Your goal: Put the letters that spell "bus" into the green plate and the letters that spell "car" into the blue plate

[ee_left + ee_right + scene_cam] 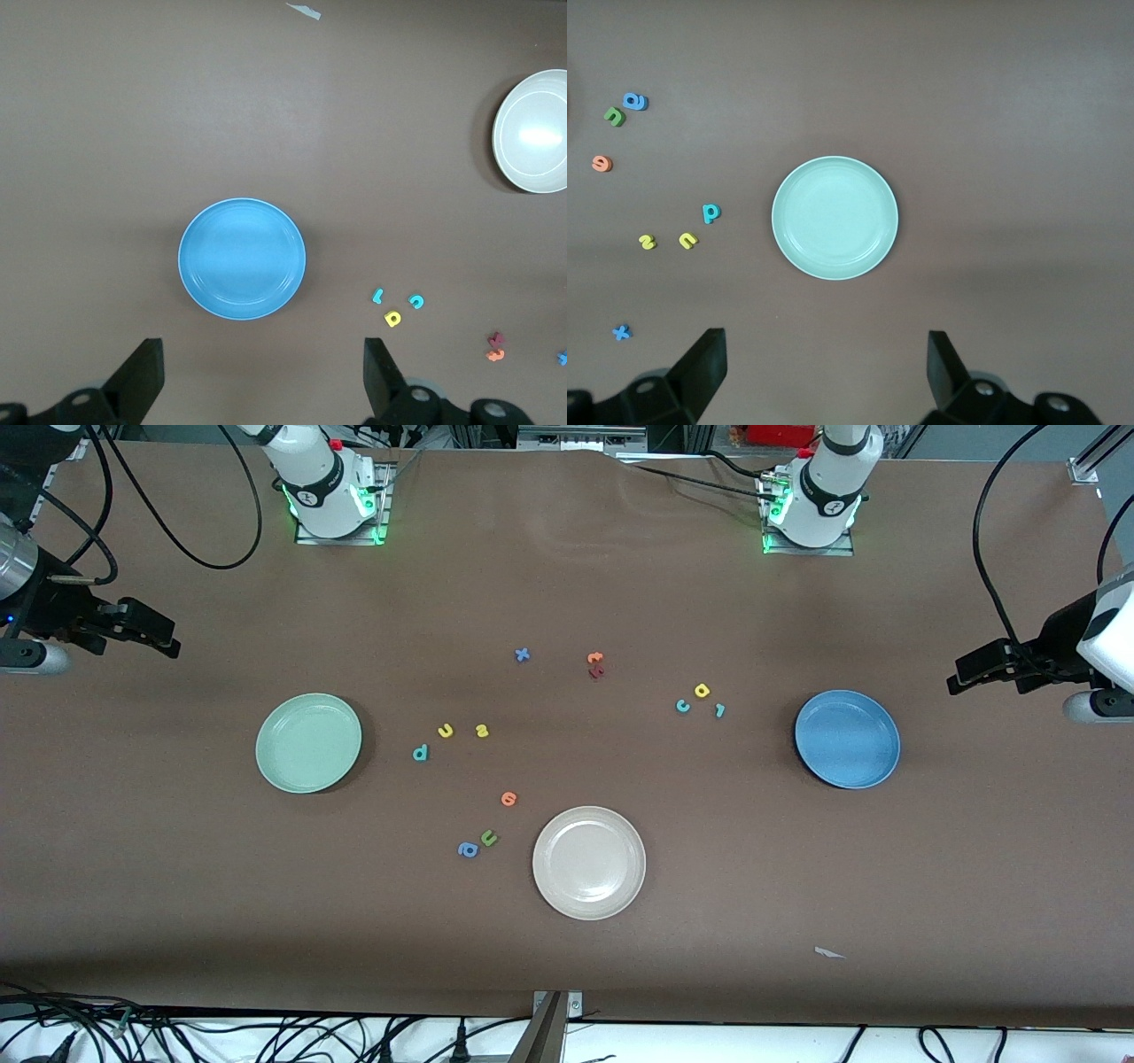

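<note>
My brown table (567, 974) carries a green plate (308, 742), blue plate (847, 739), cream plate (589, 862), and small scattered letters mid-table.

Green plate (308, 742): round, pale mint, empty, flat on table, left-centre of front frame.
Blue plate (847, 739): round, medium blue, empty, flat, right-centre of frame.
"bus" letters: teal b (421, 753), yellow u (445, 731), yellow s (481, 731), loose row just right of green plate, apart from each other.
"car" letters: teal c (682, 706), yellow a (702, 690), thin teal r (719, 709), tight cluster left of blue plate, none in plate.
</note>
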### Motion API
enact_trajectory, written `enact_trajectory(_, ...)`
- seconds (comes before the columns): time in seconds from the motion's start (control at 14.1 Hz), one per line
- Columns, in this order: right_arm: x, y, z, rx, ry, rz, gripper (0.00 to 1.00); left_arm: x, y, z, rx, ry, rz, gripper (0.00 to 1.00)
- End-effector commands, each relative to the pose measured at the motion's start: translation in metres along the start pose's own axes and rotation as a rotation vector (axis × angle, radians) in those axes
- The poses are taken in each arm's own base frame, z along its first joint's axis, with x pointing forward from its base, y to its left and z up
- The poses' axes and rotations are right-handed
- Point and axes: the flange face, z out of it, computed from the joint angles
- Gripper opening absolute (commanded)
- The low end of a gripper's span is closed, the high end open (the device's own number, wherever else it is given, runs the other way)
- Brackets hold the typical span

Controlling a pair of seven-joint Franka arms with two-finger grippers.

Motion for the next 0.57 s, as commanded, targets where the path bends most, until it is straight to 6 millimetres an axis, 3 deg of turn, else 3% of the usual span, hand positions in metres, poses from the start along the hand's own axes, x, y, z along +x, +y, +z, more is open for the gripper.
enact_trajectory(0.0, -0.0052, -0.0012, -0.0028, 0.002, 0.012, -0.009, 1.0, -0.0004, -0.0009, -0.0024, 0.023, -0.005, 0.003, 0.99)
enact_trajectory(0.5, -0.0044, -0.0045, -0.0039, 0.0, 0.013, -0.015, 1.0, -0.0004, -0.0009, -0.0024, 0.023, -0.005, 0.003, 0.99)
